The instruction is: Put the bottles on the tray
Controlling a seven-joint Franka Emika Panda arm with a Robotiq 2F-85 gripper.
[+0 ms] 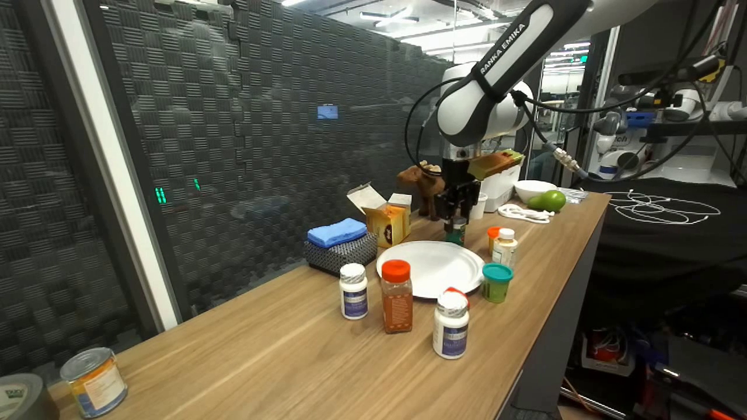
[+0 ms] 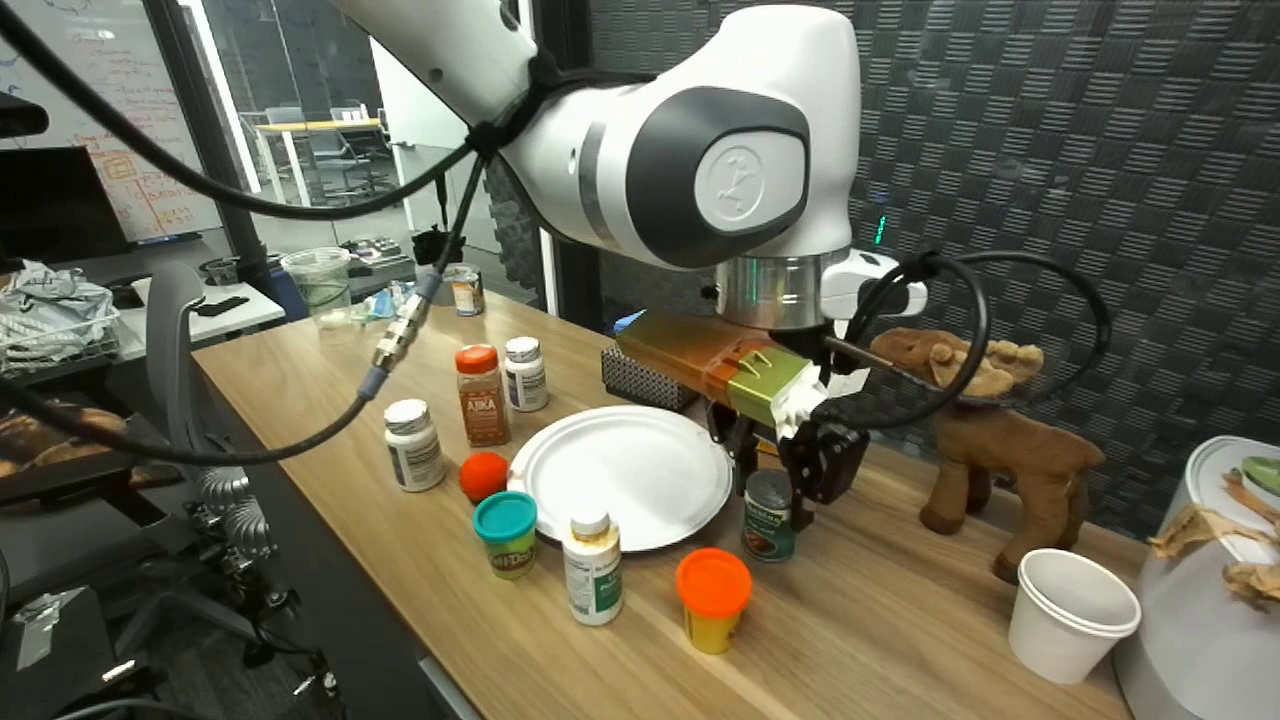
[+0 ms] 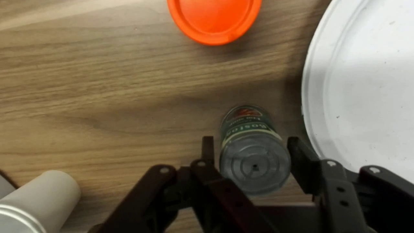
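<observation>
Bottles point(image 2: 525, 378) with white or red caps stood upright on your brown wooden tabletop point(image 1: 262, 356), off the round white tray point(image 1: 435, 265). Your black pincer point(image 3: 250, 142) was spread, its two fingers point(image 3: 208, 150) apart. The red-capped spice bottle point(image 1: 397, 300) stood between two blue-labelled white bottles point(image 1: 451, 332); the green-labelled white bottle point(image 2: 593, 575) stood near the tray's rim. Between your pincer's fingers was the small dark-green can point(image 2: 768, 525), just beside the tray.

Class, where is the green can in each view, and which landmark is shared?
In an exterior view: green can, right of centre, beyond the white plate.
In an exterior view: green can, lower right of centre, beside the plate.
Wrist view: green can, lower right of centre, left of the plate.
Shared landmark: white plate.
</observation>
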